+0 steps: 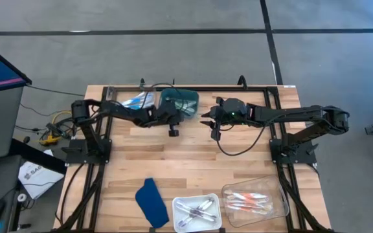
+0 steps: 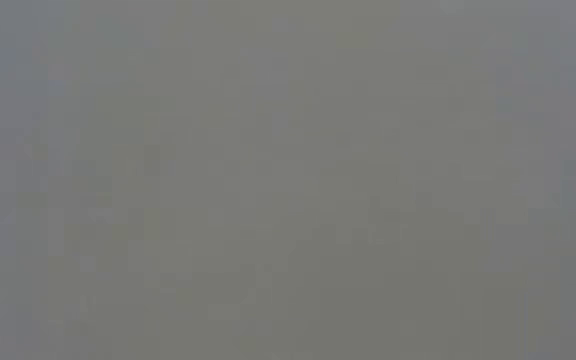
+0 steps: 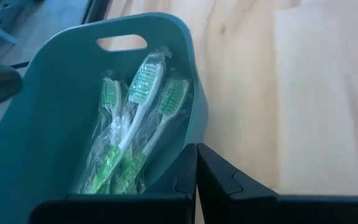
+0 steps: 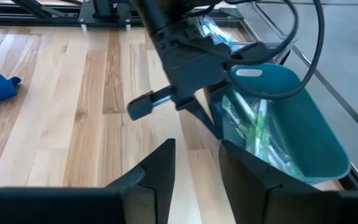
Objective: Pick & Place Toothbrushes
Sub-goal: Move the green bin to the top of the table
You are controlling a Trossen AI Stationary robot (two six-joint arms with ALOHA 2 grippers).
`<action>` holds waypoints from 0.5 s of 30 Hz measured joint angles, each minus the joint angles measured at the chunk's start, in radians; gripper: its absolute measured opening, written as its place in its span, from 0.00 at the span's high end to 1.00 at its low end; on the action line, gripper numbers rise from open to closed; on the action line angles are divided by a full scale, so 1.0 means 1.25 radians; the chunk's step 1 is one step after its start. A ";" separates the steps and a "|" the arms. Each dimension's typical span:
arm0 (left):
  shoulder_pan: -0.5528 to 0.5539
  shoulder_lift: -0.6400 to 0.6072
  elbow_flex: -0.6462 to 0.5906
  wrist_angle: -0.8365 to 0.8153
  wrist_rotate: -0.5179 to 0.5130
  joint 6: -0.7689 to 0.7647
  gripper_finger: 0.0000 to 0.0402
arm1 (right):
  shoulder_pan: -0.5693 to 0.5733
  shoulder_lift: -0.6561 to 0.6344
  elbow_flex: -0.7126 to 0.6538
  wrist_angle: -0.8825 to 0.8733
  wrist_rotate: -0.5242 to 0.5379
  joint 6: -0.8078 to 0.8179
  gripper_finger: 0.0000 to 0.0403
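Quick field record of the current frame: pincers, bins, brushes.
left pincer: shut, empty, at the teal bin's rim
right pincer: part open, empty, facing the left arm and the bin
teal bin: far side of table, holds green toothbrushes in clear wrappers
white tray: near edge, purple-grey toothbrushes
clear tray: near edge, pink-orange toothbrushes
blue cloth: beside white tray
low view: blank

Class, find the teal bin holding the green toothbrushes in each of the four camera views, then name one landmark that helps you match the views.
High view: teal bin at the table's far edge, near the middle, beside the left end effector.
Low view: not in it; the picture shows only blank grey.
Left wrist view: fills the left half, green toothbrushes inside.
Right wrist view: at right.
Shared landmark: the bin's oval handle slot.
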 joint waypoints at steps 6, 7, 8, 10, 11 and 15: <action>0.037 0.000 0.000 0.000 -0.003 0.006 1.00 | 0.000 0.000 0.000 0.000 0.000 0.000 0.71; 0.043 0.000 0.000 0.000 -0.003 0.006 1.00 | 0.000 0.000 0.000 0.000 0.000 0.000 0.71; 0.049 0.000 0.000 0.000 -0.003 0.006 1.00 | 0.000 0.000 0.000 0.000 0.000 0.000 0.71; 0.063 0.000 0.000 -0.002 -0.003 0.007 1.00 | 0.000 0.000 0.000 0.000 0.000 0.000 0.71; 0.068 0.000 0.000 -0.004 -0.003 0.009 1.00 | 0.000 0.000 0.000 0.000 0.000 0.000 0.71; 0.083 0.000 0.000 -0.006 -0.002 0.018 1.00 | 0.000 0.000 0.000 0.000 0.000 0.000 0.71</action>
